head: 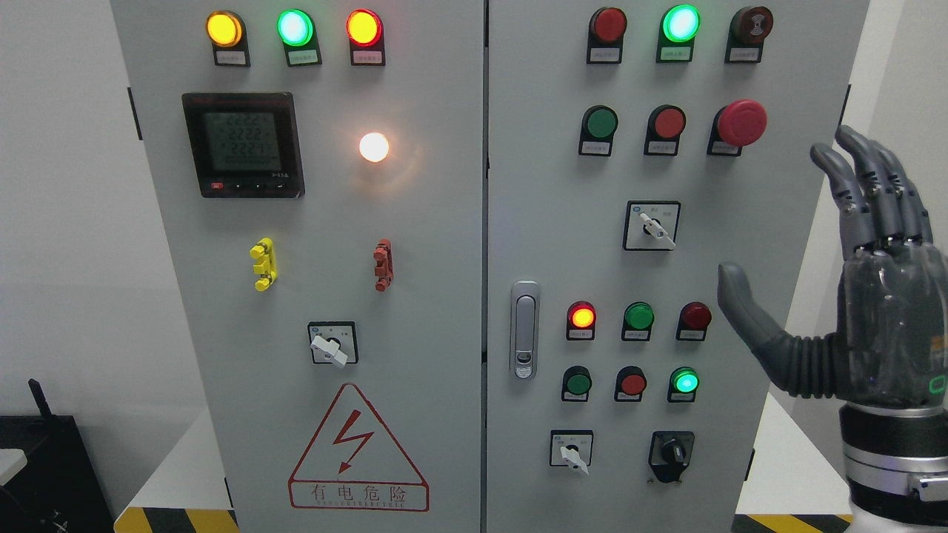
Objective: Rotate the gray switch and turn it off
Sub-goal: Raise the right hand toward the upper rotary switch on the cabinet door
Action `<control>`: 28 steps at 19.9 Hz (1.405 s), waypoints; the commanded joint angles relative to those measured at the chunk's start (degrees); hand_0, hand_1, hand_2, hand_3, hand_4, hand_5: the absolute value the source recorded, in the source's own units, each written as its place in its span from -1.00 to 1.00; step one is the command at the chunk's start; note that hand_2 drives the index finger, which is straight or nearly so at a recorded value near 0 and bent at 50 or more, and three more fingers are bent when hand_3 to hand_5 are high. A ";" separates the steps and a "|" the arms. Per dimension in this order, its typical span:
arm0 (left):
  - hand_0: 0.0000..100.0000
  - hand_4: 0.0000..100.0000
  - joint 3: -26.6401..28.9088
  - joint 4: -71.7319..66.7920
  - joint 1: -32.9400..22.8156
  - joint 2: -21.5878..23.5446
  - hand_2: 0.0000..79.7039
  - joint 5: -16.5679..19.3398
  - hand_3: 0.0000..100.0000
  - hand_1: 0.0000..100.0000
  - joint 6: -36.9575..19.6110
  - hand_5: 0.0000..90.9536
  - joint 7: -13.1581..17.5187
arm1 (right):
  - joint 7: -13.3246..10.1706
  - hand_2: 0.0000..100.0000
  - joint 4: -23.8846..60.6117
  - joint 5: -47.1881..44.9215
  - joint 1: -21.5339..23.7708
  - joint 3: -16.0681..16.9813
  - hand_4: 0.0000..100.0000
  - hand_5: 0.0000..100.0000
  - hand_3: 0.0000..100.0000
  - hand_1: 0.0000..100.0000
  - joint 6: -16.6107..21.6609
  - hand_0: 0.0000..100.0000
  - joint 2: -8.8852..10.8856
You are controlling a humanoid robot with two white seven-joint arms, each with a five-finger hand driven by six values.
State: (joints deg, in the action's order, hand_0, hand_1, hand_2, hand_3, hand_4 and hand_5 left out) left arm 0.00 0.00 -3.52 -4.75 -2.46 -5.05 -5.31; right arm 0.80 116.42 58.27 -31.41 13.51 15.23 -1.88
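Three grey-white rotary switches sit on the grey cabinet (444, 222). One is on the left door (332, 345), one at the right door's middle (655, 228), one at its lower part (572, 451). Each handle points down and to the right. My right hand (800, 229) is raised at the picture's right edge, open, fingers upright and thumb (748, 307) stretched toward the panel. It holds nothing and hangs apart from every switch, right of the upper right-door switch. The left hand is out of sight.
A black rotary knob (672, 453) sits beside the lower switch. A red mushroom button (740, 122) juts out near my fingers. Lit lamps, push buttons, a meter display (243, 144) and a door latch (524, 329) cover the panel. Yellow-black tape marks the floor.
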 commanded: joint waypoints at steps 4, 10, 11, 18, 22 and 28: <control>-0.76 -1.00 -0.09 -0.79 0.00 0.00 -1.00 0.00 -1.00 -0.22 0.04 -1.00 -0.05 | 0.25 -1.00 -3.48 0.09 -1.99 0.91 -1.00 -1.00 -1.00 -0.14 -1.08 -0.40 1.70; -0.76 -1.00 -0.09 -0.79 0.00 0.00 -1.00 0.00 -1.00 -0.22 0.04 -1.00 0.04 | 0.25 -1.00 -4.09 -0.17 -2.69 0.82 -1.00 -1.00 -1.00 -0.14 -2.84 -0.41 1.71; -0.76 -1.00 -0.09 -0.79 0.00 0.00 -1.00 0.00 -1.00 -0.22 0.04 -1.00 0.04 | 0.25 -1.00 -4.27 -0.17 -3.13 0.82 -1.00 -1.00 -1.00 -0.14 -2.84 -0.42 1.71; -0.76 -1.00 -0.09 -0.79 0.00 0.00 -1.00 0.00 -1.00 -0.22 0.04 -1.00 -0.05 | 0.25 -1.00 -5.32 -0.26 -4.01 0.21 -0.72 -0.97 -0.75 -0.15 -2.92 -0.44 1.18; -0.76 -1.00 -0.09 -0.79 0.00 0.00 -1.00 0.00 -1.00 -0.22 0.04 -1.00 -0.05 | 0.25 -0.87 -5.76 -0.35 -4.01 -0.23 -0.34 -0.23 -0.21 -0.15 -3.01 -0.53 1.00; -0.76 -1.00 -0.09 -0.79 0.00 0.00 -1.00 0.00 -1.00 -0.22 0.04 -1.00 0.04 | 0.25 -0.63 -5.76 -0.52 -3.66 -1.82 0.39 0.77 0.20 -0.13 -3.71 -0.57 -2.42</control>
State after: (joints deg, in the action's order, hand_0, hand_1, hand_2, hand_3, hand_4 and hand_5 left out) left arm 0.00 0.00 -3.52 -4.75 -2.46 -5.05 -5.33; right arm 1.04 111.55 57.85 -35.19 13.21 11.78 -1.05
